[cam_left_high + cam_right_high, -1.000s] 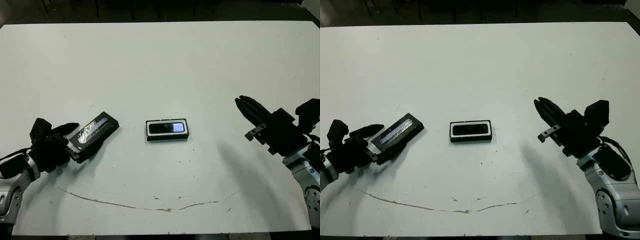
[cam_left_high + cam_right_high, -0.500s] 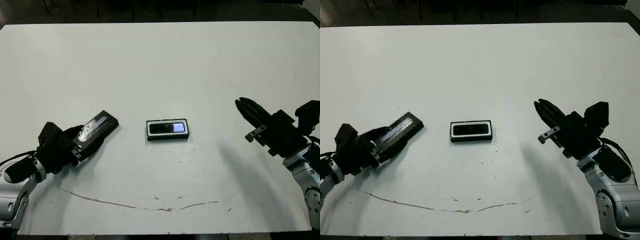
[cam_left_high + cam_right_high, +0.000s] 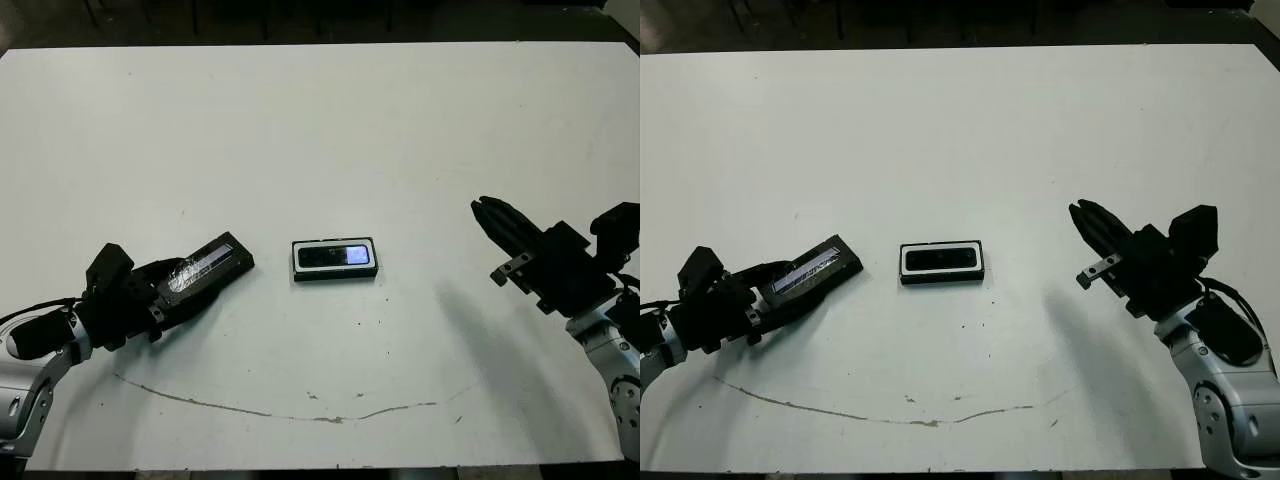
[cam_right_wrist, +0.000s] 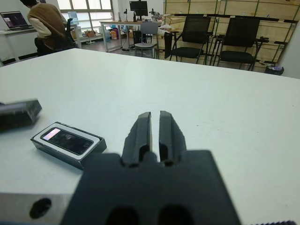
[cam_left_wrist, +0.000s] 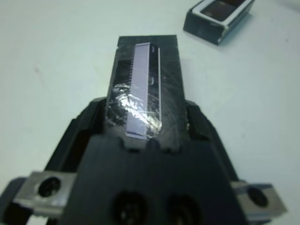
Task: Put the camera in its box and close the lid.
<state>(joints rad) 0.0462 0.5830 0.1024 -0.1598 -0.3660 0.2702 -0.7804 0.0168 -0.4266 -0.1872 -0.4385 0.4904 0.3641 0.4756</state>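
While held flat, the lid [image 5: 145,89] sits between the left fingers [image 5: 199,124].

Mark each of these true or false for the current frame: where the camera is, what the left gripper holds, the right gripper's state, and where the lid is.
1. The camera lies in the box. True.
2. The left gripper holds the lid. True.
3. The right gripper grips the box. False: it is shut on nothing, apart from the box.
4. The lid covers the box. False: it is beside the box, on the robot's left.
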